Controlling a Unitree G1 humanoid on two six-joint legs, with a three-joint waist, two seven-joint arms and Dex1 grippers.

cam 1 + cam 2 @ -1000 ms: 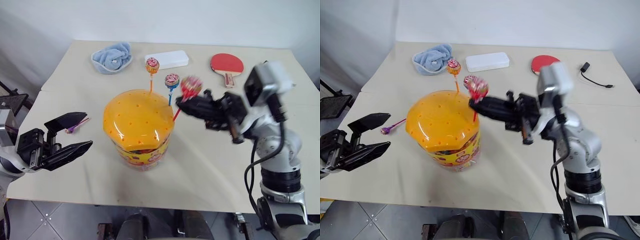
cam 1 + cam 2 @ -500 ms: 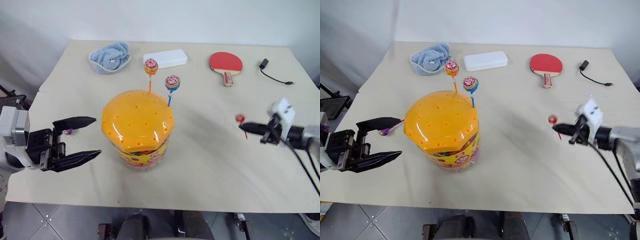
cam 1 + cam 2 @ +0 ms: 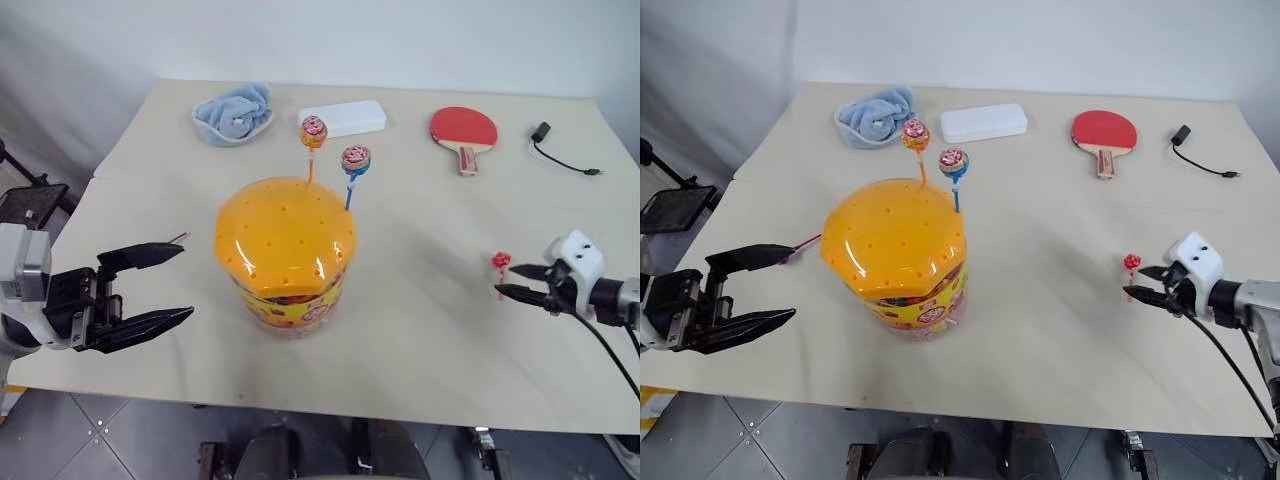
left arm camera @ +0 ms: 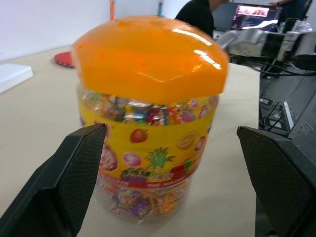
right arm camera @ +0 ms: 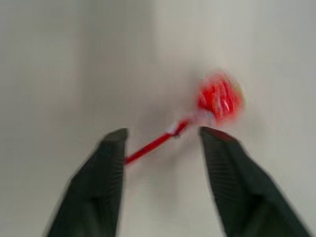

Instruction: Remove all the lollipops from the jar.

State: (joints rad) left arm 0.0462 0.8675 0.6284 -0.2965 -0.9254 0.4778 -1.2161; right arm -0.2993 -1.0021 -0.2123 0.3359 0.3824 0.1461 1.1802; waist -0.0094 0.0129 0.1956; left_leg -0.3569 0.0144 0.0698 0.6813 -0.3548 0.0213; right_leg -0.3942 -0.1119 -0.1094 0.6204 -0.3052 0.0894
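The jar (image 3: 285, 255), a clear tub with a domed orange lid, stands mid-table. Two lollipops stand upright in the lid's far side, one on an orange stick (image 3: 313, 131) and one on a blue stick (image 3: 355, 159). At the table's right, a red-stick lollipop (image 3: 500, 263) sits just off the tips of my right gripper (image 3: 507, 280), which is open. In the right wrist view the red lollipop (image 5: 219, 101) lies slantwise across the gap between the fingers (image 5: 106, 173). A pink-stick lollipop (image 3: 800, 245) lies left of the jar. My left gripper (image 3: 185, 280) hovers open, left of the jar (image 4: 148, 98).
Along the far side of the table (image 3: 420, 340) lie a blue cloth (image 3: 232, 112), a white box (image 3: 342, 118), a red table-tennis paddle (image 3: 463, 130) and a small black cable (image 3: 558, 150). A person sits at a screen in the left wrist view's background.
My right gripper swung from beside the jar out to the right and down near the table, carrying the red lollipop, and its fingers have opened. The left gripper has barely moved.
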